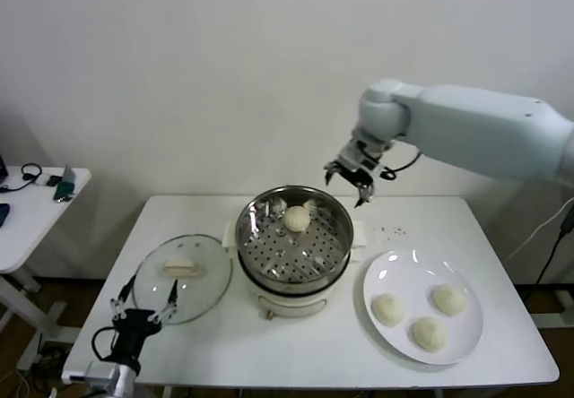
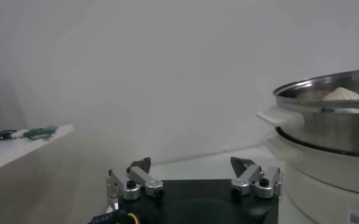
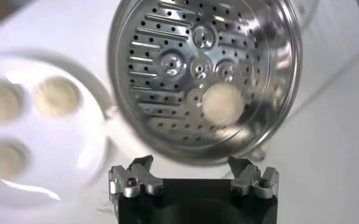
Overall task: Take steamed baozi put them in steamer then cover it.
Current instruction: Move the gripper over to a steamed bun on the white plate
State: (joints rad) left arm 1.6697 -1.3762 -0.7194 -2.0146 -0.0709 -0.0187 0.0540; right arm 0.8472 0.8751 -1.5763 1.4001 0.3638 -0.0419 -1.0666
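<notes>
The steamer (image 1: pixel 336 237) stands mid-table with one baozi (image 1: pixel 297 219) on its perforated tray; it also shows in the right wrist view (image 3: pixel 222 103). Three baozi (image 1: pixel 387 308) lie on the white plate (image 1: pixel 404 268) to the right. The glass cover (image 1: pixel 212 281) with its cream handle lies flat left of the steamer. My right gripper (image 1: pixel 348 183) is open and empty, held in the air above the steamer's far right rim. My left gripper (image 1: pixel 143 304) is open and empty, low at the table's front left, just before the cover.
A small white side table (image 1: pixel 27 210) with cables stands at the far left. A white wall lies behind the table. The steamer's side (image 2: pixel 331 131) fills the right of the left wrist view.
</notes>
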